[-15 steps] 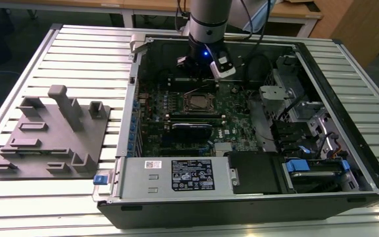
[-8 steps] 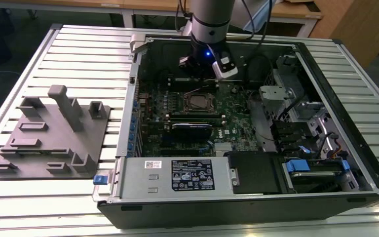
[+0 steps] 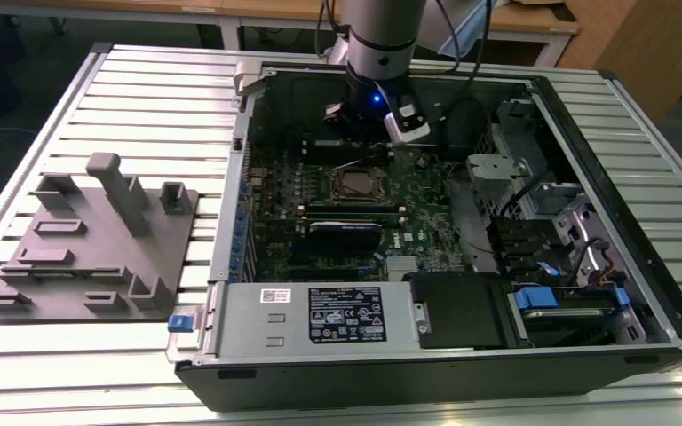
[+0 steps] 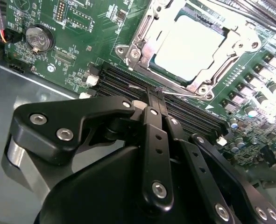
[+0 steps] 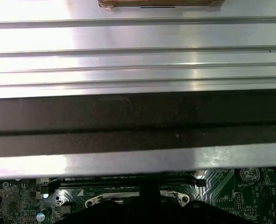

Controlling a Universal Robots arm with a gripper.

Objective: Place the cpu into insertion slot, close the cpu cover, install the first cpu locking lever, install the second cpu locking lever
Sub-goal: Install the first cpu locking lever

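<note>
The cpu (image 4: 187, 46) lies flat, face up, in the slot (image 4: 142, 44), its edges parallel to the memory slots (image 4: 128, 84). The cover (image 4: 243, 39) lies over it. The hand (image 4: 155, 95) hovers beside, fingers pressed together, holding nothing. The case (image 3: 625, 177) rests on a ribbed bench (image 3: 139, 98).

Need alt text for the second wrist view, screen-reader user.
The gripper, its black fingers together and empty, sits over the green motherboard just short of the insertion slot. The cpu lies in the slot with the cpu cover closed around it. A coin battery sits nearby.
</note>
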